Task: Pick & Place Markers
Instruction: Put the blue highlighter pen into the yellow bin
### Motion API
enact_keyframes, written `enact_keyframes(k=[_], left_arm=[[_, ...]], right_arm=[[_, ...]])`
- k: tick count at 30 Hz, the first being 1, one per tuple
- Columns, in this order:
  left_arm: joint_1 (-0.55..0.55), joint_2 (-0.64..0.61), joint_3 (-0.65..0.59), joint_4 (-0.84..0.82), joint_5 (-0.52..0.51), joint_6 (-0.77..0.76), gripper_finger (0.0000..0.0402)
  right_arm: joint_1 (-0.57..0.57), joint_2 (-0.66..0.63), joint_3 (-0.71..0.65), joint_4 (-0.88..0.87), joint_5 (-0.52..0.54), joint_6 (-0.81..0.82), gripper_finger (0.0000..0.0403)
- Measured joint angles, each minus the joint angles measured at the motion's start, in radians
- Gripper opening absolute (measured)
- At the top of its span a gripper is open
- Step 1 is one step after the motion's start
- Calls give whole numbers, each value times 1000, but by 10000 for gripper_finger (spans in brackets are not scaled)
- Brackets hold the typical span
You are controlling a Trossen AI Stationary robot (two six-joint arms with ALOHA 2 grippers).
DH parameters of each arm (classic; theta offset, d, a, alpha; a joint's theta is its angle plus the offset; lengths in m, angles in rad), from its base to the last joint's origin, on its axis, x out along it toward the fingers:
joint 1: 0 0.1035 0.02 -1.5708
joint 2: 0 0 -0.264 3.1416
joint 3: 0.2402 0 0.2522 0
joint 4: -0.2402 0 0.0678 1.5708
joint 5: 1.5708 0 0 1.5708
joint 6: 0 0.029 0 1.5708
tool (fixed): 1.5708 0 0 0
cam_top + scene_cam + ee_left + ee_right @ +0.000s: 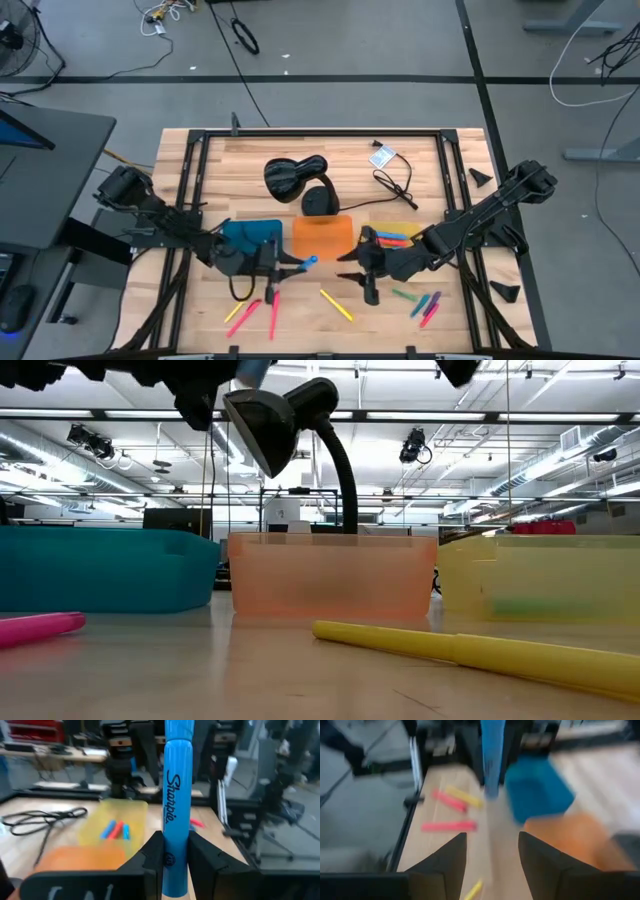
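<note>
Bright, even light falls from ceiling strip lights (560,470), leaving only soft shadows on the table (330,150). The right wrist view is heavily motion-blurred. In the low view the near yellow marker (480,652) is soft.

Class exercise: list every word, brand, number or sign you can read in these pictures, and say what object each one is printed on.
"Sharpie": on the barrel of the blue marker clamped in the left gripper.
Small round mark lower on that barrel: too small to read.
White card on the table: print too small to read.
Nothing else is legible.
</note>
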Motion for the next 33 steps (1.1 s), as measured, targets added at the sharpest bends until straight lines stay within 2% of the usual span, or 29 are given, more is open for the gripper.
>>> enact_keyframes(k=[4,13,21,27,30,33], left_arm=[[0,3,3,77,-39,31,65],[1,3,4,210,-45,111,65],[3,5,16,213,-66,116,65],[41,6,108,78,-67,120,65],[56,12,156,33,-65,147,65],[74,13,180,31,-24,155,65]], right_arm=[[0,0,0,129,53,-84,180],[-24,0,0,326,53,-209,180],[-38,0,0,343,53,-217,180],[-41,0,0,376,53,-220,180],[-46,0,0,376,53,-171,180],[-47,0,0,376,53,-167,180]])
